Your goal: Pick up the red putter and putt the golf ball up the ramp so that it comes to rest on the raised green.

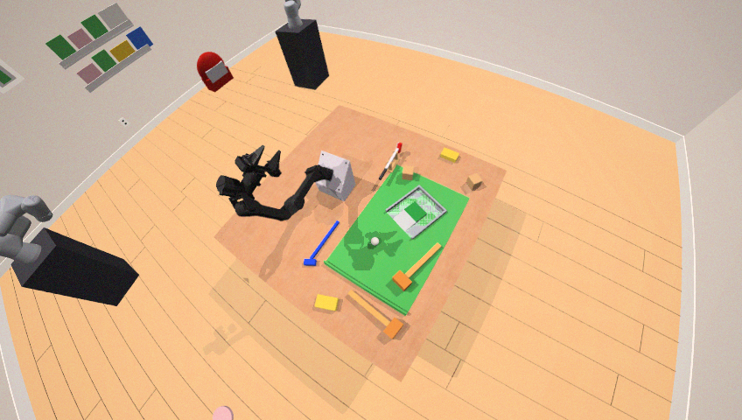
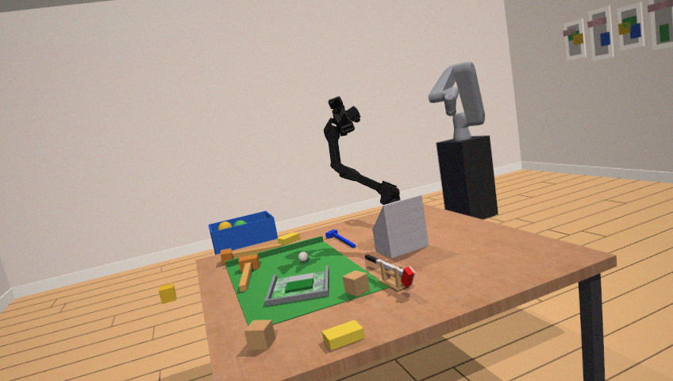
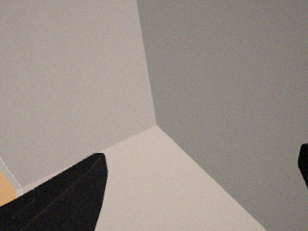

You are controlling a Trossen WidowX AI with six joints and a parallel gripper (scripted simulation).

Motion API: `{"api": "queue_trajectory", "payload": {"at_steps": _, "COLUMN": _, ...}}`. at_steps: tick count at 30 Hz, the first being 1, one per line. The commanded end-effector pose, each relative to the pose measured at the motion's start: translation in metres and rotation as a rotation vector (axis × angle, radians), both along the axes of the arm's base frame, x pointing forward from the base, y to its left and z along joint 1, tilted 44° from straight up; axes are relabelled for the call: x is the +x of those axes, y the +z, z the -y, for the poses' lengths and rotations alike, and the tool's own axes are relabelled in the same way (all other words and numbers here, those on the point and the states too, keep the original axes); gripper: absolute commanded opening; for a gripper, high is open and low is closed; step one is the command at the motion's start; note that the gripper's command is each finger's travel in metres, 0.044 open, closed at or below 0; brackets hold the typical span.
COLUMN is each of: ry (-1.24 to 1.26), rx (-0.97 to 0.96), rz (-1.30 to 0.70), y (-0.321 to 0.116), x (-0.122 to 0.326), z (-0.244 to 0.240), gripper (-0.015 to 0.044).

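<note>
The red putter [image 1: 399, 146] [image 2: 408, 277], with a red head, white shaft and black grip, lies tilted on a small wooden stand beside the green mat [image 1: 450, 205] [image 2: 255, 313]. The white golf ball [image 1: 374, 241] [image 2: 303, 256] is on the mat, in front of the pale ramp [image 1: 403, 221]. The ramp leads up to the raised green [image 1: 415, 210] [image 2: 299, 284], inside a grey low-walled frame. My gripper [image 1: 269, 150] [image 3: 206, 160] is open and empty, high in the air, far from the putter and ball. The wrist view shows only walls, a bit of floor and the fingertips.
A blue mallet [image 1: 325, 240] [image 2: 344, 239] lies beside the mat. One orange mallet [image 1: 402, 280] lies on the mat, another [image 1: 393, 328] past its edge. A wooden block [image 1: 408, 171] [image 2: 355, 282] stands near the putter; another [image 1: 473, 181] and yellow blocks [image 1: 450, 154] [image 1: 326, 302] are around.
</note>
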State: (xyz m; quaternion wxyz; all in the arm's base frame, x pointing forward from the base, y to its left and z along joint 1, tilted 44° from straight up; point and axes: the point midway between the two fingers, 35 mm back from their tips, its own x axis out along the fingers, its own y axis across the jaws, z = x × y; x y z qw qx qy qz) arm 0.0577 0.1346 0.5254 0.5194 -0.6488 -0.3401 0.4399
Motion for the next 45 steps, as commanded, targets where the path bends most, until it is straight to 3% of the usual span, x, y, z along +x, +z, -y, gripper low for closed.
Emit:
{"api": "queue_trajectory", "payload": {"at_steps": 1, "ry": -0.002, "rx": -0.002, "rz": 0.0, "y": 0.0, "x": 0.0, "z": -0.001, "gripper": 0.0426}}
{"api": "queue_trajectory", "payload": {"at_steps": 5, "ry": -0.038, "rx": -0.041, "rz": 0.007, "y": -0.007, "x": -0.008, "z": -0.021, "gripper": 0.044}}
{"api": "queue_trajectory", "payload": {"at_steps": 15, "ry": -0.264, "rx": -0.217, "rz": -0.024, "y": -0.065, "x": -0.005, "z": -0.125, "gripper": 0.044}}
{"api": "queue_trajectory", "payload": {"at_steps": 27, "ry": -0.571, "rx": -0.497, "rz": -0.144, "y": -0.212, "x": 0.081, "z": -0.217, "gripper": 0.044}}
{"api": "queue_trajectory", "payload": {"at_steps": 33, "ry": -0.736, "rx": -0.626, "rz": -0.251, "y": -0.3, "x": 0.14, "z": -0.217, "gripper": 0.044}}
{"api": "queue_trajectory", "payload": {"at_steps": 39, "ry": -0.914, "rx": -0.732, "rz": -0.386, "y": -0.388, "x": 0.192, "z": -0.185, "gripper": 0.044}}
{"api": "queue_trajectory", "payload": {"at_steps": 45, "ry": -1.018, "rx": -0.798, "rz": -0.507, "y": -0.445, "x": 0.212, "z": -0.156, "gripper": 0.044}}
